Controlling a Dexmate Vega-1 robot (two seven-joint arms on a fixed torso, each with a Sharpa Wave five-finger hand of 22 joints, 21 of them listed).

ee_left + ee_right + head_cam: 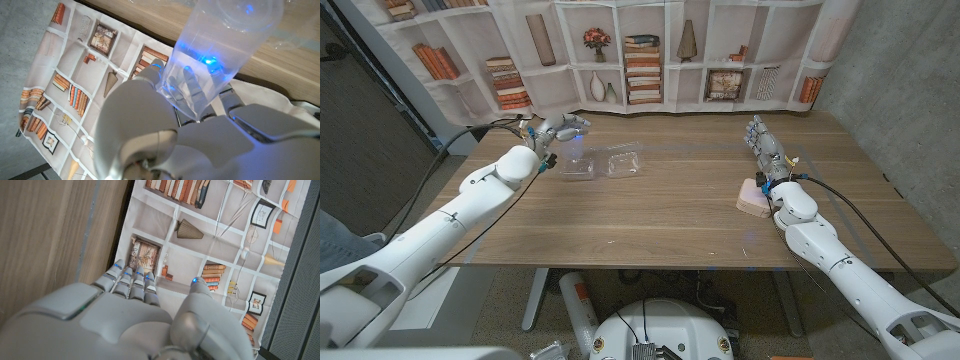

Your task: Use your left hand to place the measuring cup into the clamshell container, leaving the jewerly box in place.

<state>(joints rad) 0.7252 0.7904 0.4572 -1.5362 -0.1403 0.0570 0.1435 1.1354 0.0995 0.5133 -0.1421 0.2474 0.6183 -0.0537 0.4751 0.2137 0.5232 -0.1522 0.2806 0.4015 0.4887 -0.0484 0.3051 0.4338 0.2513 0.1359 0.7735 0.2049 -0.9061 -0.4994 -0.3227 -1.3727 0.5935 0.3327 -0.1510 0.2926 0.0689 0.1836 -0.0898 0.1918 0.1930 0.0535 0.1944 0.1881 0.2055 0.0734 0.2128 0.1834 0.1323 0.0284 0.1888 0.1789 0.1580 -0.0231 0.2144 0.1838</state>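
Upper left, the left hand [552,133] holds the cup [220,45] above the open clamshell [606,163]; at right, the right hand [764,150], fingers straight, empty, stands beside the pink box [753,197].

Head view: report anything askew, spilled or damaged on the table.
Nothing stands out. The clamshell container lies open on the table, the left hand holds the clear measuring cup beside it, and the pink jewelry box sits by the right hand.

The measuring cup [220,45] and clamshell container [608,163] are clear glossy plastic; the table [660,215] is matt grained wood.
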